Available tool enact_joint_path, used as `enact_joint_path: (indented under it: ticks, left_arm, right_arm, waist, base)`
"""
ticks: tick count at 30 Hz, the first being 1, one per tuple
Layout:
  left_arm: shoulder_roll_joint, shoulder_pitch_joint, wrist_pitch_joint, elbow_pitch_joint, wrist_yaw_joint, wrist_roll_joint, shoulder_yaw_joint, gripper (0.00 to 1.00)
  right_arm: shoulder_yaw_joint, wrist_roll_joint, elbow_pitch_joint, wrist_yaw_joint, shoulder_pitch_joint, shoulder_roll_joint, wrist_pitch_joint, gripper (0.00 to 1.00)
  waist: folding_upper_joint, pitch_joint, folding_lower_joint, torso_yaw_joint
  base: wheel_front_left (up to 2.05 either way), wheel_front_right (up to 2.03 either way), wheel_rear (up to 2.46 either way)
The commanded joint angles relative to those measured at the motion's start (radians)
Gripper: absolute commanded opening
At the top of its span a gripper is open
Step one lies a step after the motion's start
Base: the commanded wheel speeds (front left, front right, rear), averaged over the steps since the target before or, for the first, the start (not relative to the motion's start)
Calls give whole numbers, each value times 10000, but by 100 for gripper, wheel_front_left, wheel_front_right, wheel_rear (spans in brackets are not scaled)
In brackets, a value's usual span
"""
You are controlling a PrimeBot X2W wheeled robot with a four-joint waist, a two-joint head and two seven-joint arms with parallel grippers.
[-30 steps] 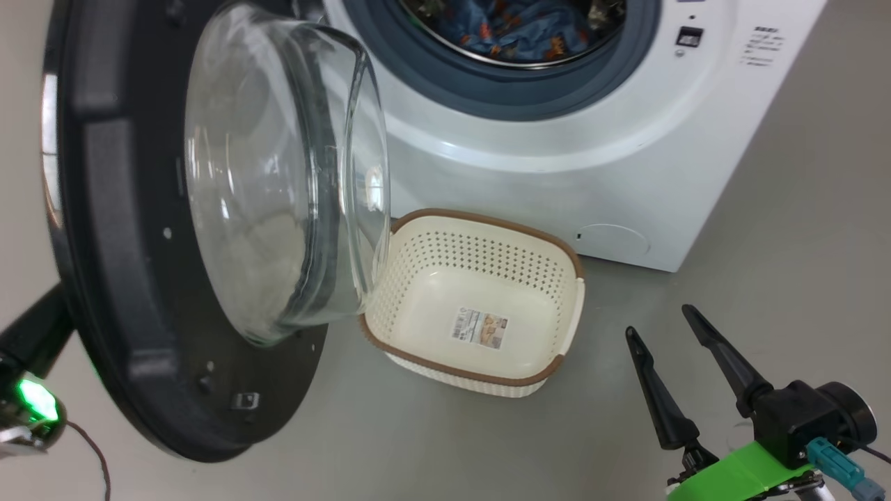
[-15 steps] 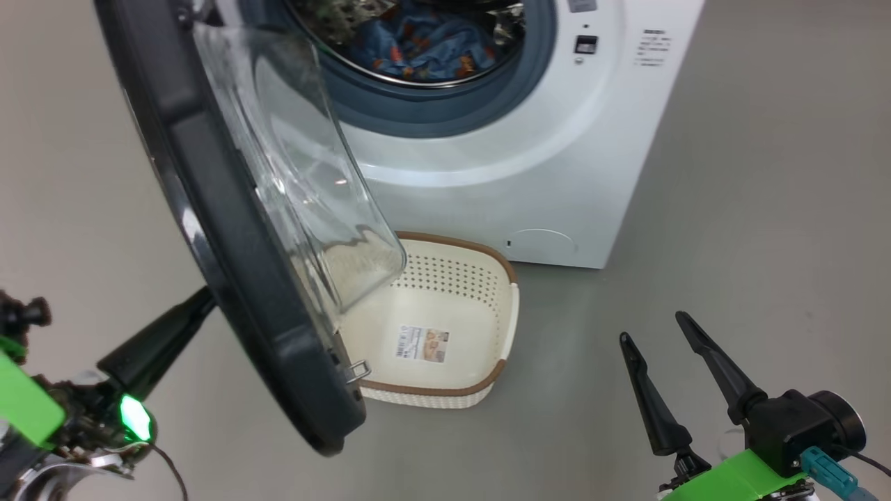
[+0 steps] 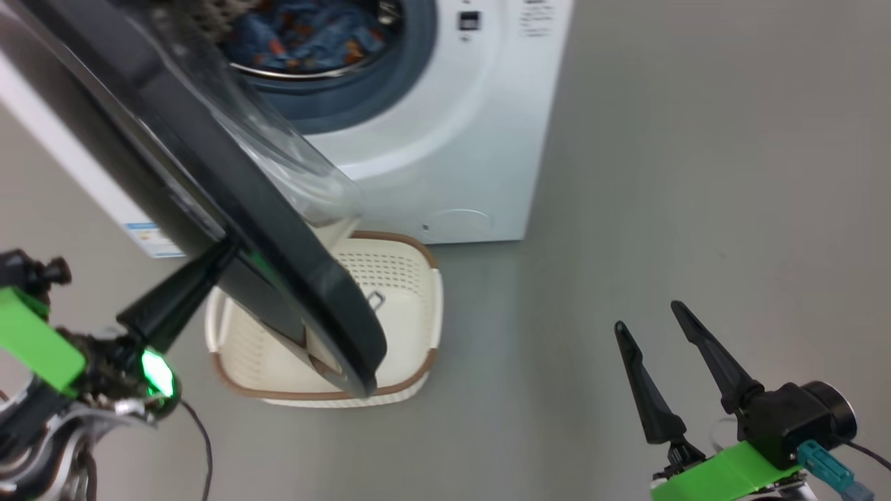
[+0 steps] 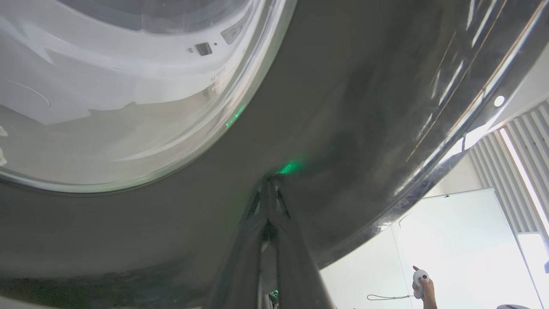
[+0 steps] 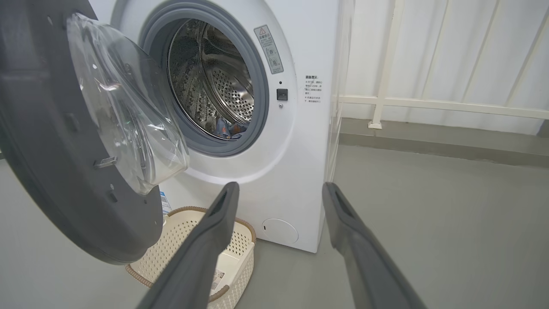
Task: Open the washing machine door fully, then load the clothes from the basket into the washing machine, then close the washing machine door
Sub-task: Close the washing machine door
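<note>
The washing machine [image 3: 452,139] stands at the top of the head view, and the clothes [image 3: 306,31] lie in its drum. The washing machine door [image 3: 230,188] hangs partly open, seen edge-on, with its glass bowl [image 3: 306,174] towards the machine. My left gripper [image 3: 219,257] is shut, its tips touching the door's black outer face [image 4: 343,128]. Below the door, the basket [image 3: 418,306] sits on the floor with no clothes showing in it. My right gripper [image 3: 644,313] stands open at the lower right, holding nothing. The right wrist view shows the door [image 5: 55,171], clothes [image 5: 227,128] and basket [image 5: 193,231].
Grey floor [image 3: 661,174] stretches to the machine's right. A white railing [image 5: 429,103] and wall run behind the machine. A person's hand [image 4: 422,285] holding a small controller shows at the far side of the room.
The door has swung from facing me with its inside to nearly edge-on, closer to the machine. My left gripper has followed against its outer face. The head camera has turned, shifting the picture left.
</note>
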Motion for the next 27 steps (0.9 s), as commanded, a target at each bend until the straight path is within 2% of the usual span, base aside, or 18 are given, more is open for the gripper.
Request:
enact_joint_path:
  ticks: [1,14,27]
  left_arm:
    - [208,-698,-121,7,-5,23,393,0]
    - [-364,-2473,-492,1940,-363,158,494,0]
    - [-701,-3548,-624,3436,-876,232,612,0]
  right_arm:
    - [339,114,-183,16,-412,26,-146,100]
    - [739,254,368,16,-1053,40,-487,100]
    - [928,389,800,16,-1354,42,-724,100]
  waist:
    - [0,424,0,-763]
    - [0,939,0,-1935]
    - [0,1147,0,-2216]
  base:
    - [0,0,0]
    - [0,0,0]
    - [0,0,0]
